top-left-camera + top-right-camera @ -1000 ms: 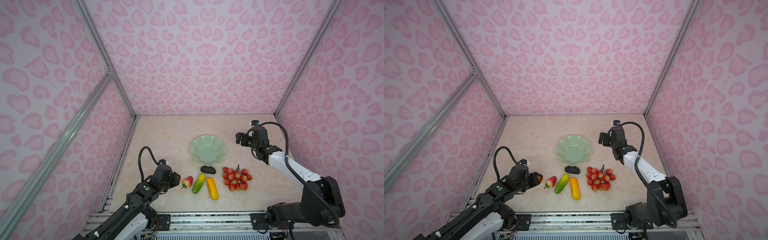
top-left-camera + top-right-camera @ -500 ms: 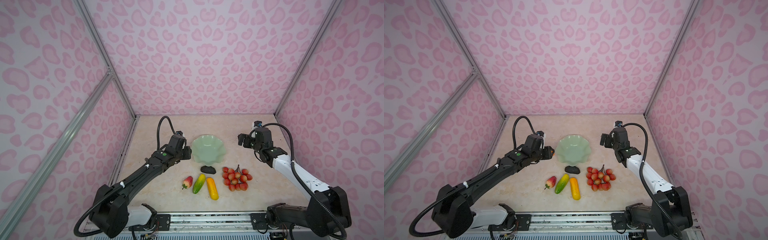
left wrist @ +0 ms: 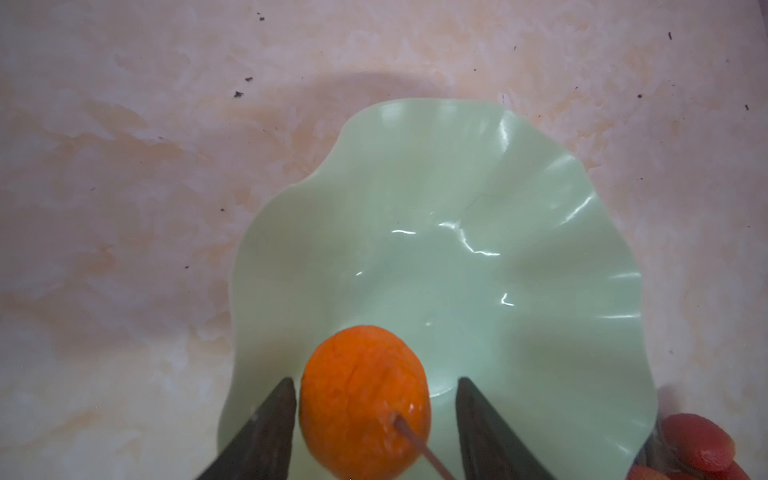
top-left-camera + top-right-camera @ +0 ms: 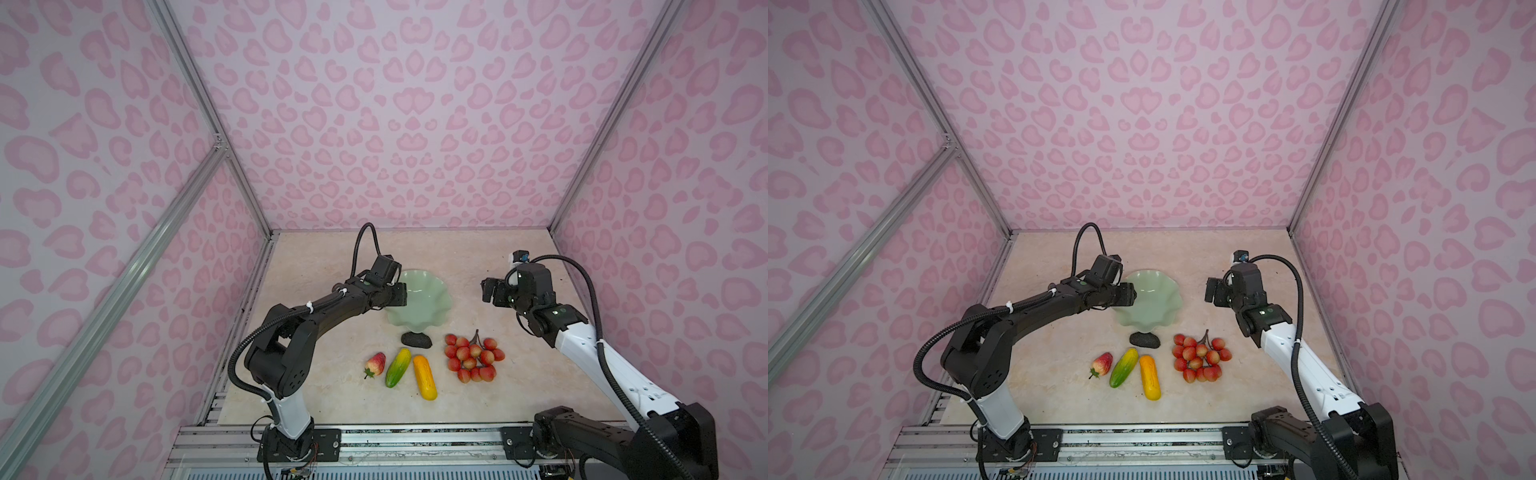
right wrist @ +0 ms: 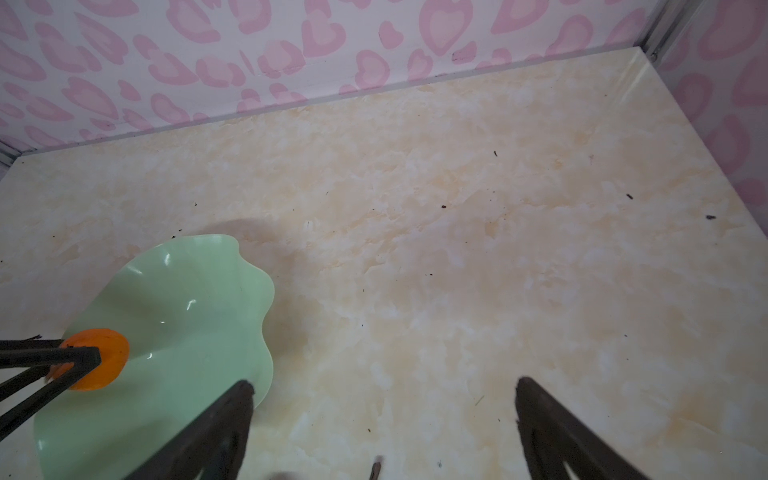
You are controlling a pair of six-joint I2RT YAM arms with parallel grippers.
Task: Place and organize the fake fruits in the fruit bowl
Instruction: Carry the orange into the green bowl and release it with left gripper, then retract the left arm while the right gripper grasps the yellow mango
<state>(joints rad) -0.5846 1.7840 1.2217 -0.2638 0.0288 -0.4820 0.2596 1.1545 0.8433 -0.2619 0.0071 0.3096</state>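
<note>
**Mia:** Where is the big thing?

**Ben:** The pale mint-green bowl with the wavy rim (image 4: 430, 301) sits just below the middle of both top views. The left arm (image 4: 332, 301) reaches to its left edge. The right arm (image 4: 582, 345) waits on the right, well apart from it.

**Mia:** What are the claws doing?

**Ben:** The left gripper (image 3: 374, 380) hangs over the bowl with its jaws parted. The small round orange ball (image 3: 363, 399) is between them, at the bottom of the left wrist view. One finger (image 3: 270, 428) touches the ball and the other has a gap beside it. So the ball is let go, or nearly. I cannot tell if it sits on the bowl floor yet. The right gripper (image 5: 384, 382) is spread wide with nothing in it.

**Mia:** So what matters next?

**Ben:** The ball lies right under the left gripper, over the bowl's left part. It is round, so it can roll. I think the claw should lift straight up.

**Mia:** And the other fruits?

**Ben:** They lie on the table (image 4: 316, 291) below the bowl: the bunch of red berries (image 4: 471, 357), the yellow-orange oblong (image 4: 424, 377), the green-yellow oblong (image 4: 397, 368), the dark blackish lump (image 4: 416, 340) and the red strawberry (image 4: 375, 365).

**Mia:** What has changed?

**Ben:** A second ago the left gripper was low in the frame beside the strawberry, pinched tight. Now it is up at the bowl, loosened. The right arm has hardly moved.
</note>
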